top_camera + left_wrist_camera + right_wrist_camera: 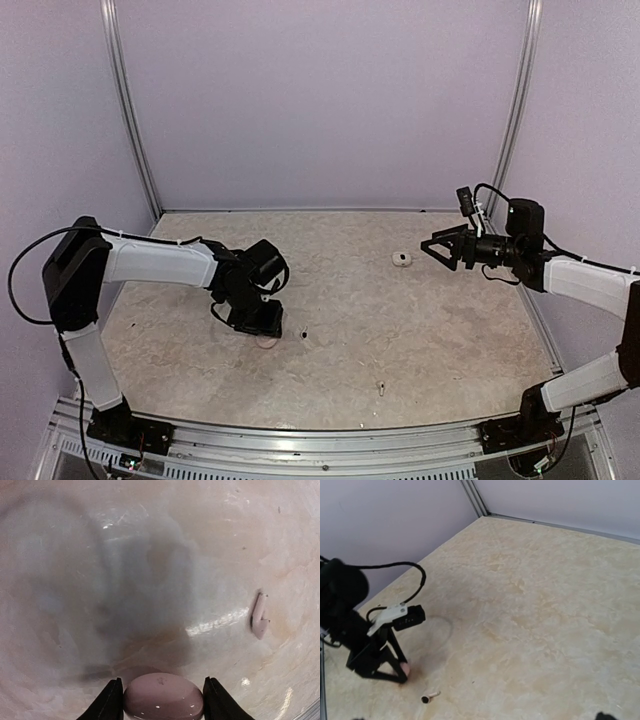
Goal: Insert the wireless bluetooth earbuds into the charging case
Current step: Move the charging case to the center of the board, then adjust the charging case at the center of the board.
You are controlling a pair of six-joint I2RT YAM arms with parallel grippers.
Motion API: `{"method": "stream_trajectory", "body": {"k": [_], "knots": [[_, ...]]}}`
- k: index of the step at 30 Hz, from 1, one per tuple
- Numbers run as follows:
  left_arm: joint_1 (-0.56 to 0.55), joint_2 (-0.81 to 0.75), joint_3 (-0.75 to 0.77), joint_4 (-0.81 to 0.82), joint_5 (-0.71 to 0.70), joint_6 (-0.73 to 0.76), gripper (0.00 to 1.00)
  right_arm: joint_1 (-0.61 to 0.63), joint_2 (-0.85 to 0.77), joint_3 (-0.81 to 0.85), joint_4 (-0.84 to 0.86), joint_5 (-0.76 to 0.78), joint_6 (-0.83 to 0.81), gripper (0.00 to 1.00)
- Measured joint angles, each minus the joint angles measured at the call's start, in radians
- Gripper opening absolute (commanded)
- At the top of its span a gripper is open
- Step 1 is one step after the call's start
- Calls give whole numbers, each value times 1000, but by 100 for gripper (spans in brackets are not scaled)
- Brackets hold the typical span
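My left gripper point(163, 689) has its jaws half open on both sides of the pink charging case point(162, 702), whose lid is shut, so I can't see inside. One earbud point(259, 616) lies on the table point(150, 555) to its right, not touching it. My right gripper point(434, 247) hangs wide open and empty beside a white round case point(402, 259) too small to see into.

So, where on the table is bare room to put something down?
Bare: the far strip along the back wall, and the middle between the white case and the near earbud. Crowded: by the left gripper, with the pink case and a second earbud.
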Motion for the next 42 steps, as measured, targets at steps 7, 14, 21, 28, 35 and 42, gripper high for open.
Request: {"method": "stream_trajectory", "body": {"k": [7, 14, 21, 28, 35, 42], "knots": [[-73, 4, 25, 80, 15, -176, 70, 0, -5, 0, 0, 0, 0, 100], [-50, -47, 10, 113, 5, -181, 87, 0, -10, -1, -1, 1, 0, 99], [-65, -266, -133, 285, -61, 21, 89, 0, -29, -8, 0, -1, 0, 100], [-121, -345, -325, 511, -103, 105, 87, 0, -47, -15, 0, -2, 0, 100], [-168, -337, -401, 584, -109, 167, 86, 0, -46, -22, 1, -9, 5, 99], [-130, -215, -306, 589, -24, 234, 84, 0, -44, -30, 14, -18, 18, 100]]}}
